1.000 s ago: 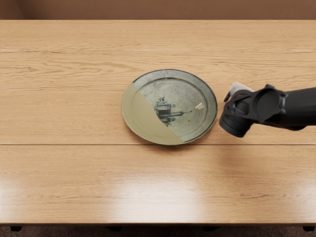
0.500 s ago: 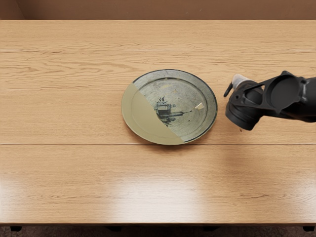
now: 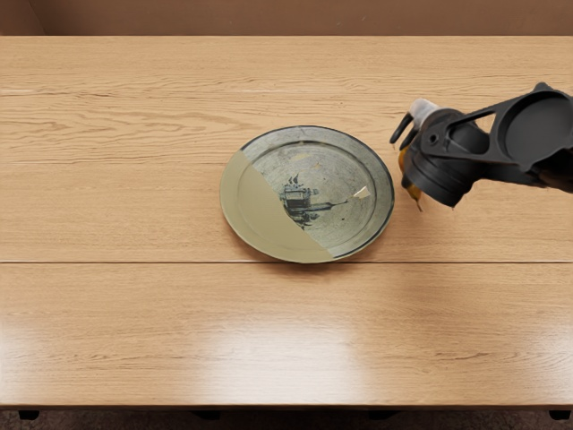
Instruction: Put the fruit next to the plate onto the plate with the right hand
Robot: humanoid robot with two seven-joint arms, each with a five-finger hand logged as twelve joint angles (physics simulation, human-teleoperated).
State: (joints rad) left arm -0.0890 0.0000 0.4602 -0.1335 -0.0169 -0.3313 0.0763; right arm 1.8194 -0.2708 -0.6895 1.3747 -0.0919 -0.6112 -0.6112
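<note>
1. Your right robot hand hovers just past the plate's right rim. You see it from the back as a black, rounded shell, and its arm runs off to the picture's right edge.
2. You cannot tell whether the robot hand is apart, together or clamped on anything, because its own body hides the grasping side.
3. Look at the robot hand's left edge, where a thin yellow-orange sliver of the fruit shows. A small orange point also pokes out just below the hand. The rest of the fruit is hidden beneath the hand, so you cannot name its kind.
4. A pale rounded tip sticks out at the top of the robot hand. You cannot tell whether it belongs to the fruit or to the hand.
5. The visible sliver of fruit is beside the plate, just right of its rim and over bare wood. You cannot tell whether the fruit touches the table.
6. The plate is round and dark grey-green. A tan segment covers its lower left, and there is a small dark drawing at its centre with a tiny pale fleck to the right of it.
7. The table is light wood. A plank seam runs across it just below the plate, and there is a soft sheen toward the near edge.
</note>
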